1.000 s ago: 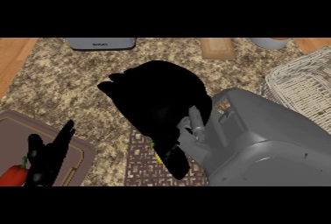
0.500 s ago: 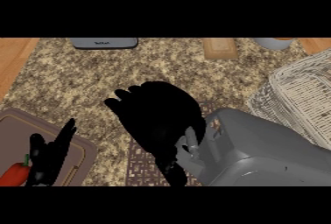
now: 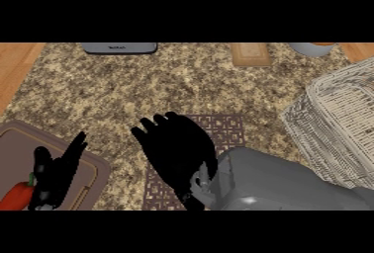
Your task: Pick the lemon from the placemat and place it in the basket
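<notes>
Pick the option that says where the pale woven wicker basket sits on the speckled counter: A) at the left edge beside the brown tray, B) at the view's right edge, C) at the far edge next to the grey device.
B: the pale woven wicker basket fills the right edge, right of the dark patterned placemat.

My right hand (image 3: 177, 154) hangs over the dark patterned placemat (image 3: 226, 127), fingers spread and pointing away from me, hiding much of it. The wicker basket (image 3: 337, 123) stands at the right, apart from the mat. My left hand (image 3: 57, 173) rests open at lower left over a brown tray (image 3: 15, 143), beside a red vegetable (image 3: 16, 195), on the speckled counter (image 3: 146, 84)
</notes>
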Robot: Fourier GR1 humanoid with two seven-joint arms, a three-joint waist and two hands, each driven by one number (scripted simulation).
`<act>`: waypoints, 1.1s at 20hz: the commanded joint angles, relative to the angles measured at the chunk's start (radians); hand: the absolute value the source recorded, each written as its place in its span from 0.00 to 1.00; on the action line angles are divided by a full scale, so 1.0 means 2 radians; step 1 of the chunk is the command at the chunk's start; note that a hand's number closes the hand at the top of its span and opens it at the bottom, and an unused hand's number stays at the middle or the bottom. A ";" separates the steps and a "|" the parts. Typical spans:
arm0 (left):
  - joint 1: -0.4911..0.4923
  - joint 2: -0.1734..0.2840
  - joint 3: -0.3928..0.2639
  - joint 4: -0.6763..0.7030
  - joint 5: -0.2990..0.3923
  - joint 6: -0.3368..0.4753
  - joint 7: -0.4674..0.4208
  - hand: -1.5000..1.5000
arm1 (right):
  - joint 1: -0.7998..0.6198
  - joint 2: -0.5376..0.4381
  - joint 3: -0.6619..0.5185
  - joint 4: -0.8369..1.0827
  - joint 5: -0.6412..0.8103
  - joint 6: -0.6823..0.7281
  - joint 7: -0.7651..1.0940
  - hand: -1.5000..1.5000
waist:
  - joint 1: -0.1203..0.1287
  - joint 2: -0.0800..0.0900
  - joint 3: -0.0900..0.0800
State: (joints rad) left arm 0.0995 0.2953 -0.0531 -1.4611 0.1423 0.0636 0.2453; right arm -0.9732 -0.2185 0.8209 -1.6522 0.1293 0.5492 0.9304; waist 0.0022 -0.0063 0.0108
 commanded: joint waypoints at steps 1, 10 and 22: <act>0.019 -0.015 -0.011 0.011 -0.001 0.002 0.025 0.50 | 0.030 0.013 0.021 0.015 0.046 -0.005 0.013 0.00 | 0.001 0.003 -0.005; 0.023 -0.012 0.001 0.015 -0.004 -0.011 0.018 0.50 | 0.108 0.018 0.048 0.055 0.139 -0.039 -0.074 0.00 | 0.004 0.004 -0.005; 0.021 -0.032 -0.002 0.034 -0.020 -0.018 -0.004 0.50 | 0.142 0.019 0.029 0.112 0.213 -0.060 -0.160 0.00 | 0.003 0.004 -0.005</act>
State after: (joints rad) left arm 0.0890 0.2602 -0.0349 -1.4426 0.1005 0.0418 0.2246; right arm -0.7243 -0.1678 0.8761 -1.4801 0.4973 0.4724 0.6892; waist 0.0054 -0.0059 0.0128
